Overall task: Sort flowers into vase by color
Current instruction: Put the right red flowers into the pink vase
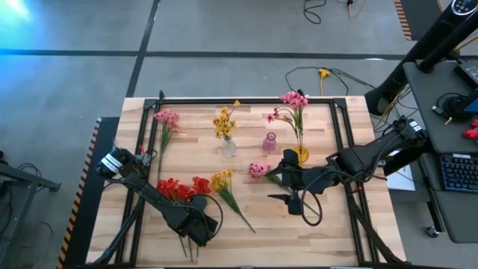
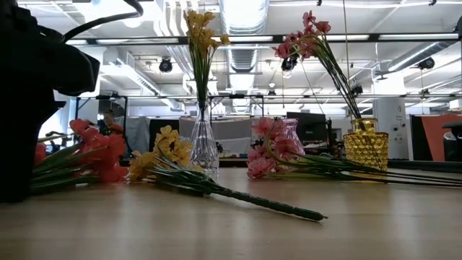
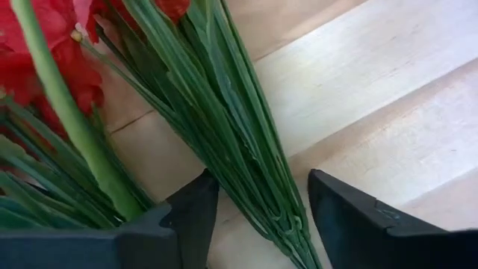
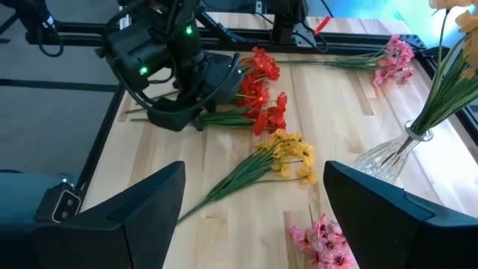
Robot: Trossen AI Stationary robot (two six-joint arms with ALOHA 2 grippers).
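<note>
light plank wooden desk [image 1: 328, 224] with a black metal frame, on grey concrete floor; low view shows an open hall with ceiling lights behind. left gripper [image 3: 258, 217] low near the front left corner, fingers apart around the green stems of the red flower sprigs [image 1: 178, 188] lying on the desk. right gripper [image 1: 287, 199] hovers right of centre, fingers apart, holding nothing. loose yellow sprig [image 1: 224, 183] and loose pink sprig [image 1: 259, 170] lie mid-desk, another pink sprig [image 1: 166, 119] by the back left corner. clear glass vase [image 1: 228, 146] holds yellow flowers, amber textured vase [image 1: 300, 155] holds pink ones, small pink glass vase [image 1: 269, 142] stands between them.
</note>
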